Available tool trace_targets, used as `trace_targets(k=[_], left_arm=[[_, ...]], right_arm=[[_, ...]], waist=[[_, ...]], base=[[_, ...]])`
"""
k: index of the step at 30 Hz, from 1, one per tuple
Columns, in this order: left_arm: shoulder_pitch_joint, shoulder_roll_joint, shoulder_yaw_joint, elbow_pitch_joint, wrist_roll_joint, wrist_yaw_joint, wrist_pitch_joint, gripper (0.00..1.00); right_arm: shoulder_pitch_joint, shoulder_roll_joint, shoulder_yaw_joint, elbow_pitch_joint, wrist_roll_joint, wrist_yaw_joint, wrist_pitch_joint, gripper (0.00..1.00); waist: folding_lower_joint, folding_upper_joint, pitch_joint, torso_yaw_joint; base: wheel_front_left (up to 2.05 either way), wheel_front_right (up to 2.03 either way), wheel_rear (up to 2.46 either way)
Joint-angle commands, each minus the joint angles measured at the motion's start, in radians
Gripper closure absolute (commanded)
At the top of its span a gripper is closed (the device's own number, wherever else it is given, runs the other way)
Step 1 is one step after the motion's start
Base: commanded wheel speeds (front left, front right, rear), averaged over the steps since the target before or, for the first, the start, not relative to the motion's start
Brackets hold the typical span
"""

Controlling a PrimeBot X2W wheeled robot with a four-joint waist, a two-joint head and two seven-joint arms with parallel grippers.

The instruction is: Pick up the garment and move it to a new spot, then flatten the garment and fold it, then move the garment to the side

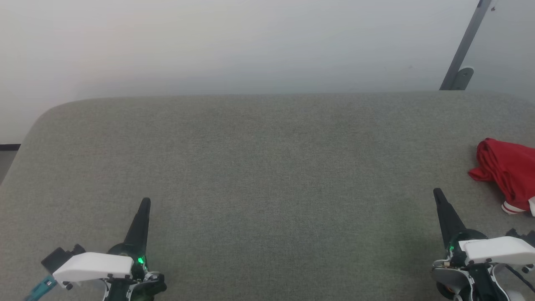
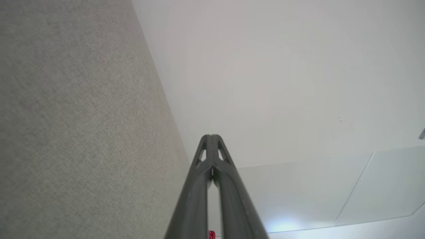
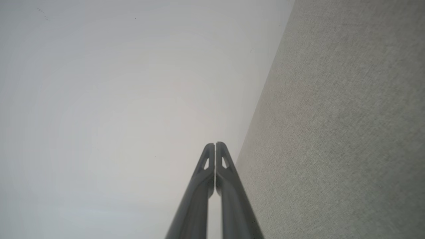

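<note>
Garment (image 1: pixel 508 169) crumpled on table (image 1: pixel 267 167), near right of right gripper (image 1: pixel 439 194), not touching. Left gripper (image 1: pixel 144 205) well apart from it. Both grippers' fingers pressed together, empty.

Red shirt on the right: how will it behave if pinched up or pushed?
Likely floppy: the shirt lies bunched in soft folds, so a pinch would probably lift one layer and the rest would hang. Probably light, as the folds look thin. Pushed, it would likely crumple and drag rather than slide, since the grey surface looks like woven cloth.
</note>
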Motion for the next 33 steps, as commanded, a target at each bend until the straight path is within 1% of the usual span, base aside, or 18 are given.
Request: trace_targets(k=[1,20,33], left_arm=[[-0.025,-0.001,0.005,0.000,-0.016,0.000,0.007,1.00],[-0.046,-0.009,0.010,0.010,-0.135,0.000,0.041,1.00],[-0.046,-0.009,0.010,0.010,-0.132,0.000,0.041,1.00]], right_arm=[[-0.015,0.004,-0.003,-0.006,0.019,0.000,0.006,1.00],[-0.026,0.027,-0.011,-0.004,0.128,0.000,0.037,1.00],[-0.025,0.026,-0.010,-0.004,0.124,0.000,0.037,1.00]], waist=[[0.0000,0.0000,0.000,-0.001],[0.0000,0.0000,0.007,-0.009],[0.0000,0.0000,0.007,-0.009]], base=[[0.00,0.00,0.00],[0.00,0.00,0.00],[0.00,0.00,0.00]])
